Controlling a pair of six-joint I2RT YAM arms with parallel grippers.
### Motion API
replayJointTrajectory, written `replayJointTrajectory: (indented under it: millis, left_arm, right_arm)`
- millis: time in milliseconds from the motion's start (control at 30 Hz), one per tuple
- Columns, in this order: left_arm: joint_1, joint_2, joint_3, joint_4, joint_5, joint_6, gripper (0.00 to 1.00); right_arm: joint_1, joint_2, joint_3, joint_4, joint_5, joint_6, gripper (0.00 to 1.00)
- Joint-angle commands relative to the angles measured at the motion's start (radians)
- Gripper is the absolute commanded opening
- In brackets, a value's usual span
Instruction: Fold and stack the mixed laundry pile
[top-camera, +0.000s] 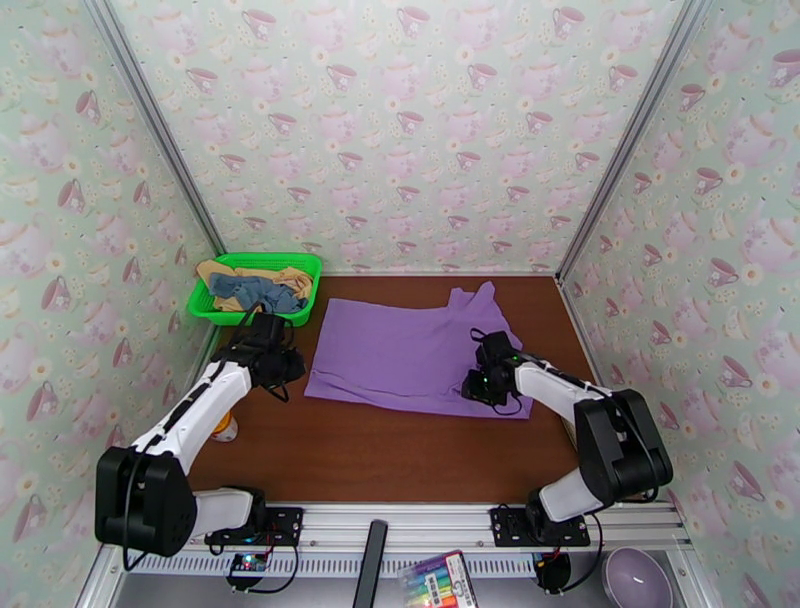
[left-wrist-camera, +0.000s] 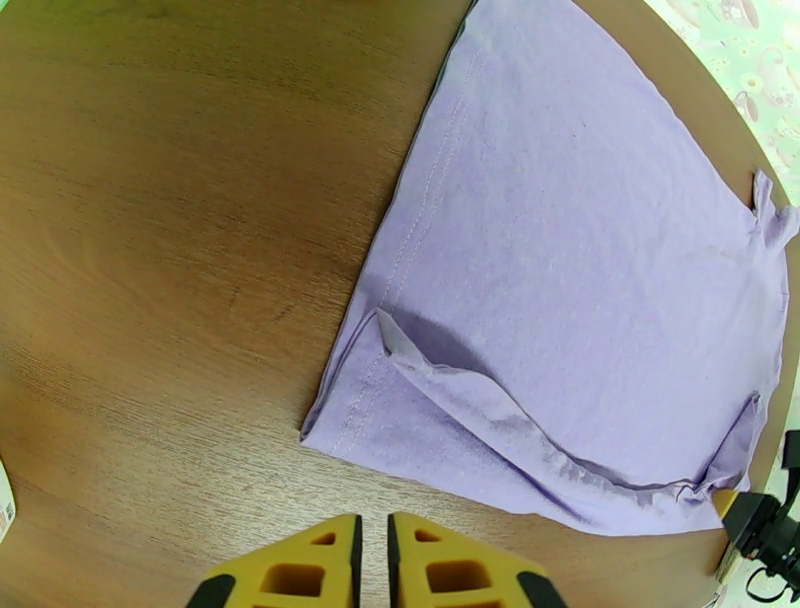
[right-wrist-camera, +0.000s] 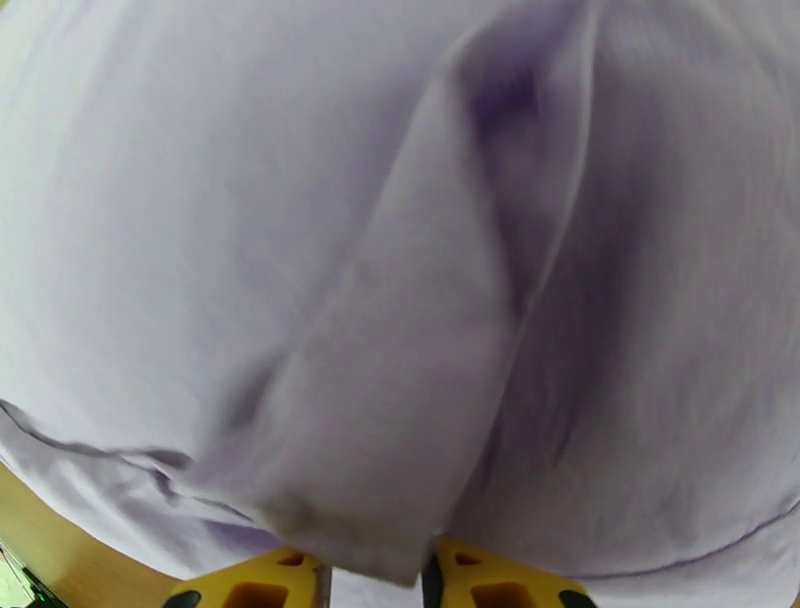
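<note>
1. The purple T-shirt (top-camera: 400, 350) is spread mostly flat in the middle of the brown table (top-camera: 400, 450). Its stitched hem edge faces my left arm's side.
2. It's not totally smooth. From the left wrist cam I can see a raised crease running across the near part of the shirt, from close to the hem corner over toward the right arm's side.
3. The left gripper (left-wrist-camera: 373, 525) sits over bare wood just beside the shirt's near-left corner, not on the cloth. Its jaws are pulled together with only a sliver between them, and nothing is in there.
4. The right gripper (right-wrist-camera: 375, 580) is down on the near-right part of the shirt. A bunched fold of purple cloth drops right between the yellow fingers (right-wrist-camera: 480, 580), so its jaws are clamped on the shirt.
5. The other two pieces are in the green basket (top-camera: 312, 280) at the back-left corner of the table, well apart from the purple one. The slate-blue shirt (top-camera: 258, 292) lies crumpled on top of the tan-yellow garment (top-camera: 213, 270), which pokes out at both ends.
</note>
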Motion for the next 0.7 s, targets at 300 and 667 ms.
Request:
replayJointTrajectory:
  millis: [300,667]
  left_arm:
    - [-0.002,0.064,-0.006,0.022,-0.006,-0.005,0.14]
    - [-0.047,0.06,-0.01,-0.007,-0.008,0.01,0.18]
  right_arm:
    - [0.009,0.259,0.285,0.093,-0.046,-0.014,0.31]
    - [-0.016,0.203,0.405,-0.062,0.124,-0.061,0.41]
